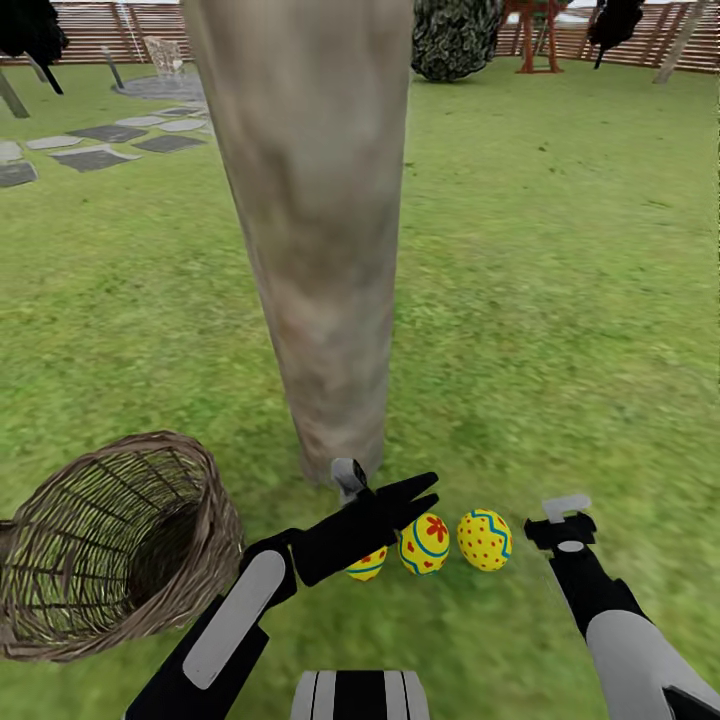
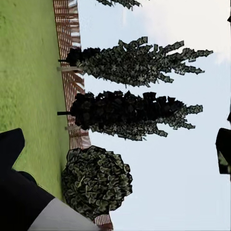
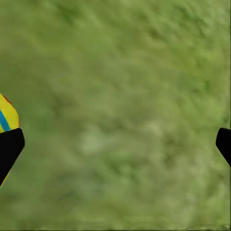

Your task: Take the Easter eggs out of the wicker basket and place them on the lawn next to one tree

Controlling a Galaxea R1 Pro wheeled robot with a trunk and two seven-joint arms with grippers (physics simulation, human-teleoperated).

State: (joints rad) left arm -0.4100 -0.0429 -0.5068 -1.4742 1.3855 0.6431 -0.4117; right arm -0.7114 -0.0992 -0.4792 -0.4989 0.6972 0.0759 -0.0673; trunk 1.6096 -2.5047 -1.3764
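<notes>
Three yellow Easter eggs lie in a row on the lawn (image 1: 560, 300) at the foot of the thick pale tree trunk (image 1: 320, 250). The left egg (image 1: 368, 566) is partly hidden under my left gripper (image 1: 424, 492), the middle egg (image 1: 425, 543) bears a red flower, and the right egg (image 1: 484, 540) shows dots and zigzags. The wicker basket (image 1: 110, 540) stands upright at the lower left, with no egg visible inside. The left gripper (image 2: 115, 147) is open and holds nothing. My right gripper (image 1: 562, 525) hovers just right of the eggs, open (image 3: 115, 144) over grass, with an egg's edge (image 3: 6, 114) beside one fingertip.
Grey stepping stones (image 1: 110, 135) lie far left, with the brown slat fence (image 1: 100, 25) behind them. A round bush (image 1: 455, 35) and a playset (image 1: 535, 35) stand at the back. The left wrist view looks at dark trees (image 2: 130, 113) in front of the fence.
</notes>
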